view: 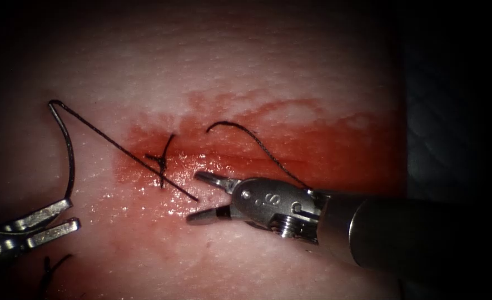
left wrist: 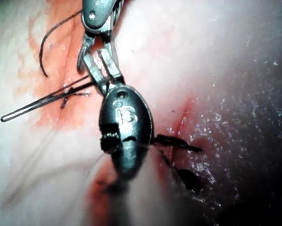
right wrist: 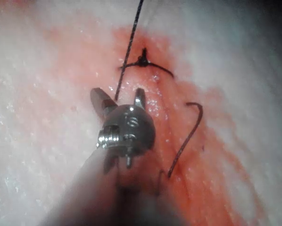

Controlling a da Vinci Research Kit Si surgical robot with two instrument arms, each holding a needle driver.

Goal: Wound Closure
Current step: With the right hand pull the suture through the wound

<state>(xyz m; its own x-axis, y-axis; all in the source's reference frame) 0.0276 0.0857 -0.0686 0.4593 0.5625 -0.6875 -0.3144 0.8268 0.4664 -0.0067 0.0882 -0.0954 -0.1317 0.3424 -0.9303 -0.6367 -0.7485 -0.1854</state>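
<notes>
Tissue [view: 290, 66]: pale pork belly lay under both tools, its surface wet and glistening around the wound.
Cut [view: 246, 161]: ran roughly left to right across the middle of the endoscope view, lined with red fluid [view: 334, 150].
Knot [view: 161, 161]: a tied stitch sat on the cut, toward its left end, with short dark tails standing up from it.
Needle [view: 68, 150]: curved, lying out of the tissue on the left side of the cut, its lower end meeting the upper jaw of the left tool; whether that jaw pair actually gripped it could not be told.
Thread [view: 118, 145]: ran from the top of the needle's curve diagonally down and right, past the knot, ending just beside the right tool's jaws.
Loose strand [view: 251, 139]: a second curved piece arched over the red fluid and reached the right tool's wrist.
Left tool [view: 62, 214]: low at the left edge, jaws slightly parted.
Right tool [view: 201, 195]: came in from the right, jaws spread wide with nothing between them, tips hovering just right of the knot.
Cut ends [view: 54, 266]: dark thread bits lay below the left tool.
</notes>
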